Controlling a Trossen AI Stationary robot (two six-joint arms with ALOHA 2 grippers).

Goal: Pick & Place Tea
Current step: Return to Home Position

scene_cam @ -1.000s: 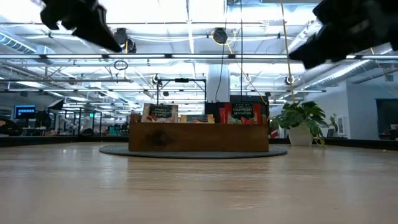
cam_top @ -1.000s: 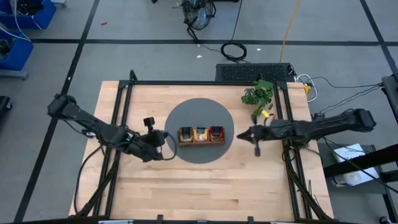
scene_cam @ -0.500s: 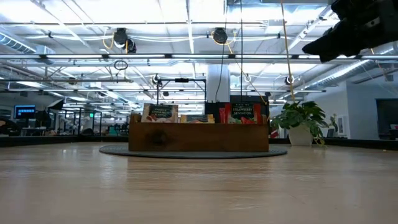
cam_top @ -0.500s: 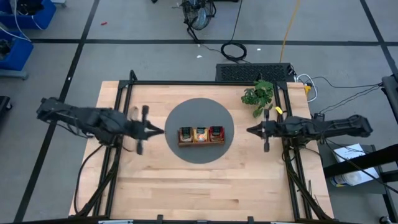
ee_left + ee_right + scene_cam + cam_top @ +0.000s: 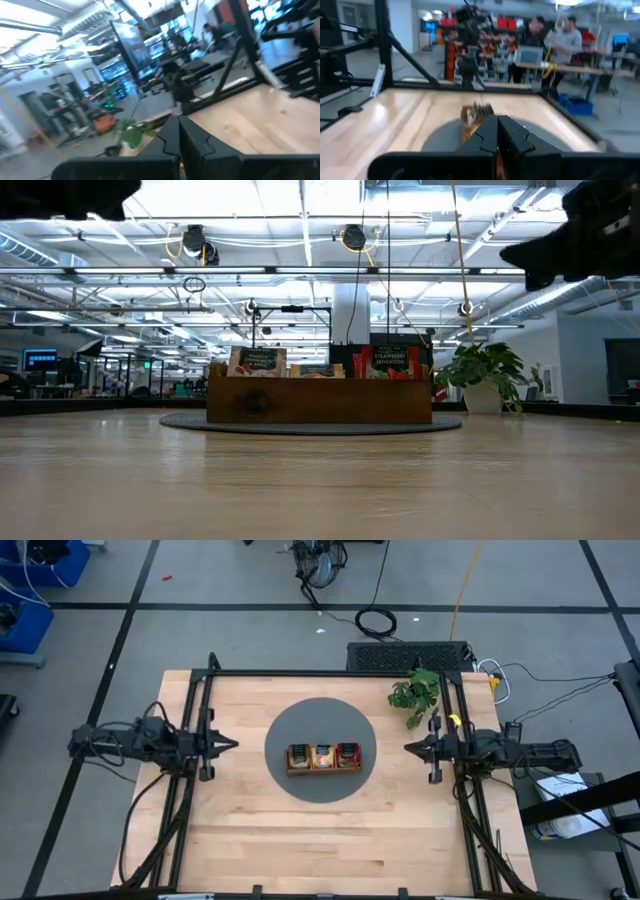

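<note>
Both arms are pulling back from the centre toward the worktop [image 5: 300, 840] sides, and the left fingers [image 5: 228, 744] and right fingers [image 5: 411, 749] are staying closed and empty. The tea [image 5: 323, 753] is sitting in the tray [image 5: 323, 770] on the mat [image 5: 320, 720], well apart from both.

The tea [image 5: 324, 755] stood in the tray [image 5: 324, 770] on the mat [image 5: 320, 718] at the table's [image 5: 300, 840] centre; the plant [image 5: 415, 692] stood at two o'clock.

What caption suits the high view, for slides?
The left claw and right claw wait at the table's sides; tea sachets stand in the central tray.
</note>
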